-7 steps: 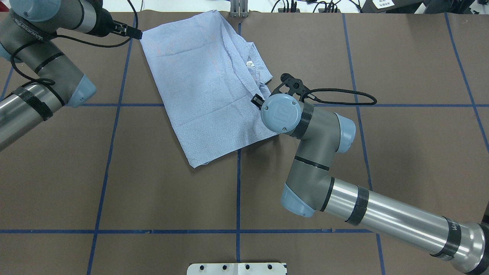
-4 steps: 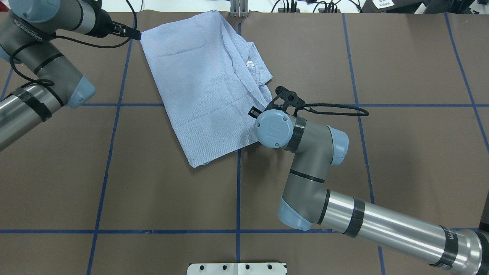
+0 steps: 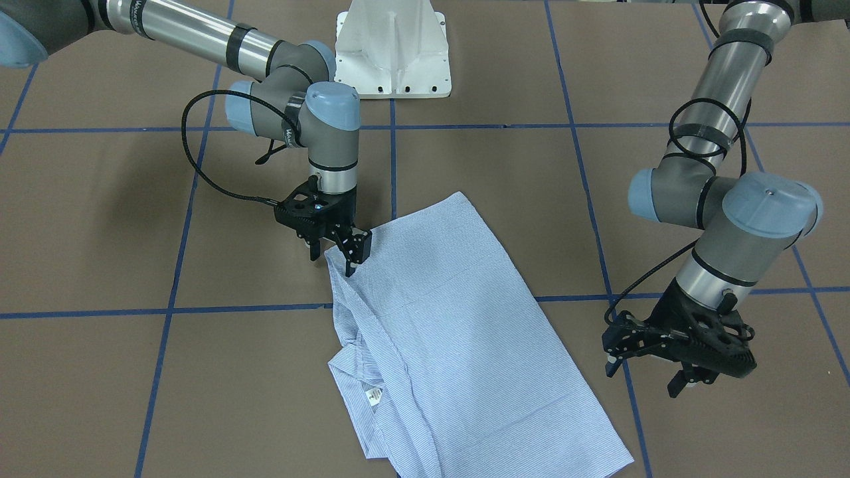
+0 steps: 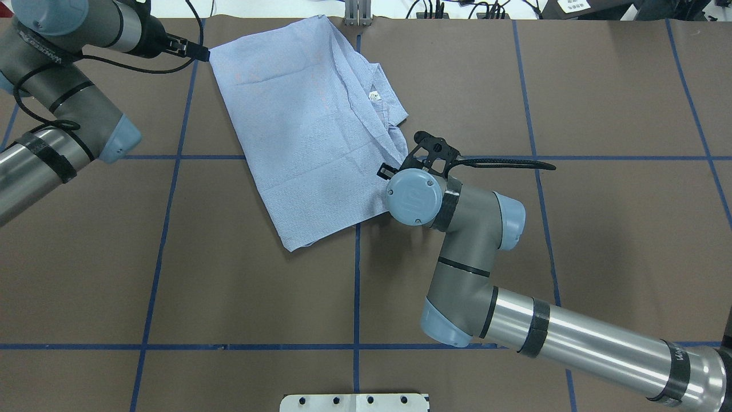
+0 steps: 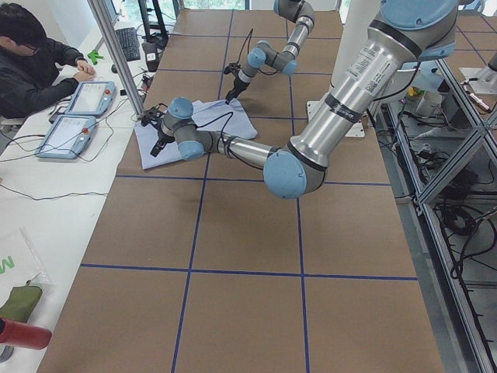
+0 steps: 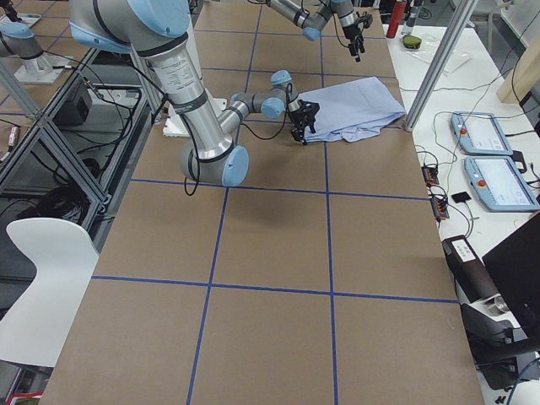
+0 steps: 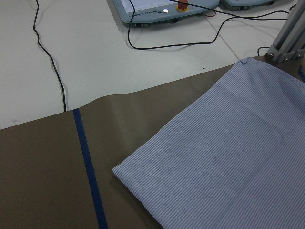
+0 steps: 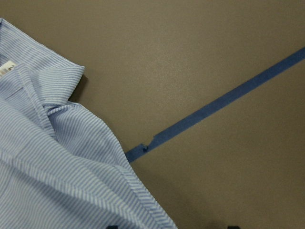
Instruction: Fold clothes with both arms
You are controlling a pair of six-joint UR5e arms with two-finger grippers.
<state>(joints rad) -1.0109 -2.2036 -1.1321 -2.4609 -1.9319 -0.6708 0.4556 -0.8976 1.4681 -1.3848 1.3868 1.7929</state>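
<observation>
A blue-and-white striped shirt (image 4: pixel 309 126) is seen folded into a rough rectangle. It is laid flat on the brown bench (image 4: pixel 229 297), towards the far edge, with its collar on the right hand's side. The right hand (image 3: pixel 331 257) is held low at the shirt's edge near the collar, fingers spread apart, nothing gripped. The left hand (image 3: pixel 643 378) is held over bare bench just beside the shirt's far corner, likewise spread wide and empty.

I watch a brown table (image 4: pixel 257 297) gridded with blue tape lines (image 4: pixel 355 286), a white pedestal (image 3: pixel 393 50) at its near edge. An operator (image 5: pixel 35 66) sits beside two control tablets (image 5: pixel 92 97); a white chair (image 6: pixel 42 287) stands off the table.
</observation>
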